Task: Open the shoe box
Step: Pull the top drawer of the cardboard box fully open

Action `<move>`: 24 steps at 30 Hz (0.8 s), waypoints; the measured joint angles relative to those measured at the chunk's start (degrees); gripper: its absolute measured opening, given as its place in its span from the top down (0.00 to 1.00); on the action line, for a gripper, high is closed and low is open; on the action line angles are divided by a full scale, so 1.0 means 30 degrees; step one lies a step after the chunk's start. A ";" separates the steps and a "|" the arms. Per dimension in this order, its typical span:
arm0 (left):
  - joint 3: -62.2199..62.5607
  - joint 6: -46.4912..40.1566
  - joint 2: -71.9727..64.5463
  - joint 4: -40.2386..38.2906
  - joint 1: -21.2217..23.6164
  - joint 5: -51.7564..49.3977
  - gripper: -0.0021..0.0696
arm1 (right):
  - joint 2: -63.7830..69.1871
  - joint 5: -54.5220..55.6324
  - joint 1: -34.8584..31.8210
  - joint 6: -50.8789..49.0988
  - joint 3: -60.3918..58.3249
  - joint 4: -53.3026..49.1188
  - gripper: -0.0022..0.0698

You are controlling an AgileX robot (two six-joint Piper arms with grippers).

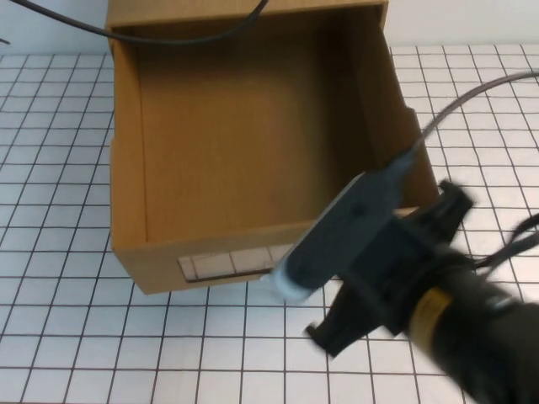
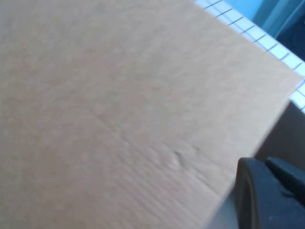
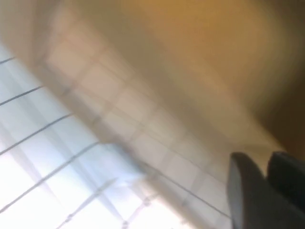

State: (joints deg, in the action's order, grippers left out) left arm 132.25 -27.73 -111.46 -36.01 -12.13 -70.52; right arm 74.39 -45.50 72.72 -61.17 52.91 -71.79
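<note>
- From above I count one shoe box [image 1: 244,143], open, on the gridded table [image 1: 76,337], from centre toward 11 o'clock. One clear window is in its near wall.
- My right arm [image 1: 446,311] at 5 o'clock ends in my right gripper [image 3: 259,188]. Its wrist view also shows it, near that window. I cannot tell whether it is released or clenched.
- My left gripper [image 2: 269,191] appears only in its wrist view, beside plain cardboard, and I cannot tell its grip either.

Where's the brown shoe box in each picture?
High view: shoe box, upper middle, open; right gripper by its front wall.
Left wrist view: its cardboard fills most of the picture, next to the left gripper.
Right wrist view: its windowed front wall fills most of the picture.
Shared landmark: the white grid table.
</note>
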 joint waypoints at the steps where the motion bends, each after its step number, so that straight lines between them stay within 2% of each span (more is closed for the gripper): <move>1: 0.0034 0.0000 0.0214 0.0000 0.0000 -0.0182 0.97 | -0.0465 -0.0728 0.0000 0.0003 0.0199 0.0170 0.90; 4: 0.0147 0.0000 0.0939 -0.0037 0.0000 -0.0465 0.97 | -0.1669 -0.2899 -0.0090 0.0651 0.0957 0.0493 0.96; 7: 0.0147 0.0000 0.1708 -0.0072 0.0000 -0.0539 0.97 | -0.2378 -0.4213 -0.0911 0.2042 0.1942 0.1456 0.98; 13: -0.1222 0.0000 0.4231 0.0724 0.0000 -0.0485 0.97 | -0.3493 -0.5197 -0.4703 0.5532 0.3346 0.5686 0.98; 20: -0.6923 -0.0213 0.9325 0.2555 0.0000 0.1218 0.97 | -0.6191 -0.4352 -1.0454 1.0008 0.3433 1.1382 0.99; 24: -1.1829 -0.0857 1.3076 0.2677 0.0000 0.3346 0.97 | -0.7314 -0.4063 -1.2473 1.2289 0.3200 1.4624 0.99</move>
State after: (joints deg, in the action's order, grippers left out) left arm 96.77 -30.30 -72.23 -27.98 -12.13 -60.48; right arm 52.45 -57.69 35.30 -24.30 62.51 -27.92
